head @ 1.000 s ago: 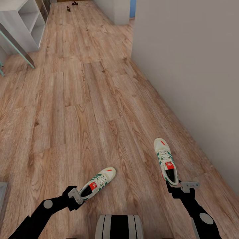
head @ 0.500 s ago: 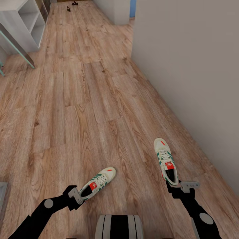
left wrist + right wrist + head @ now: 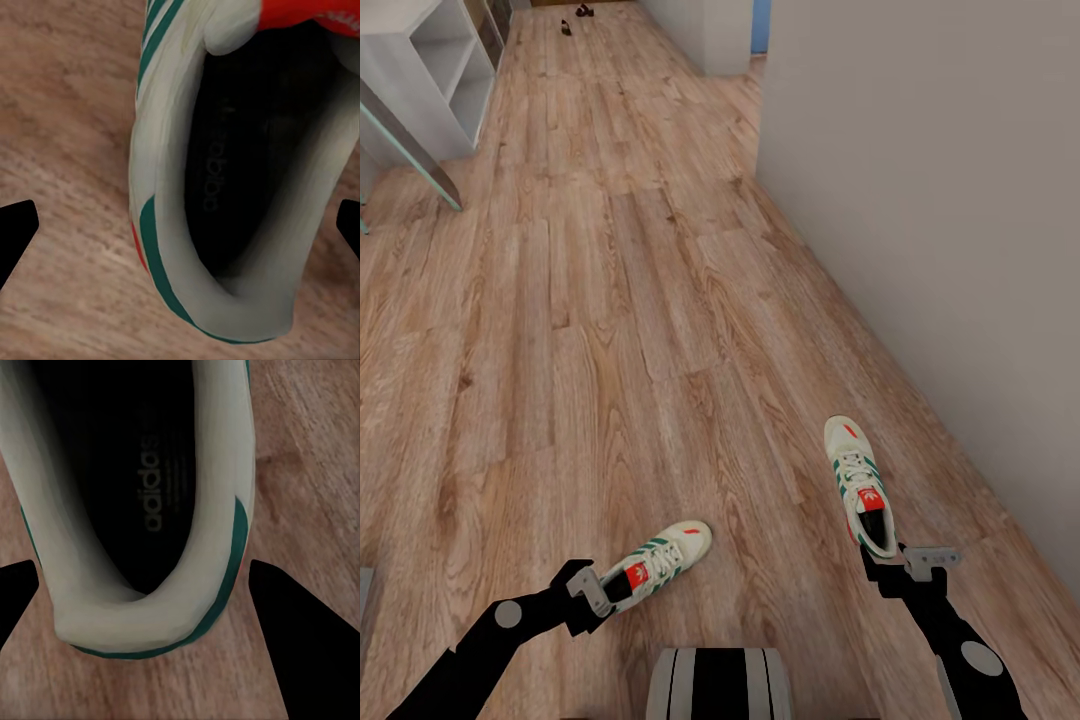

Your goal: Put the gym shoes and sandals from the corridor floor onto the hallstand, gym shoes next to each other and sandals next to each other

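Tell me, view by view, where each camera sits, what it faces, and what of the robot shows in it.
Head view: on the head, looking forward and down the corridor floor; both arms, left gripper, right gripper.
Left wrist view: near that gripper, facing the left gym shoe's heel opening; dark fingertips.
Right wrist view: facing the right gym shoe's heel; fingertips.
Shared: both shoes appear in the head view too.

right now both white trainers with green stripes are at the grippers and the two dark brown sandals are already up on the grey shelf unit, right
Not quite. The white trainers with green stripes, one at the left gripper and one at the right gripper, are as you say. The dark brown sandals are not on the grey shelf unit: the head view shows them on the wood-plank floor far down the corridor.
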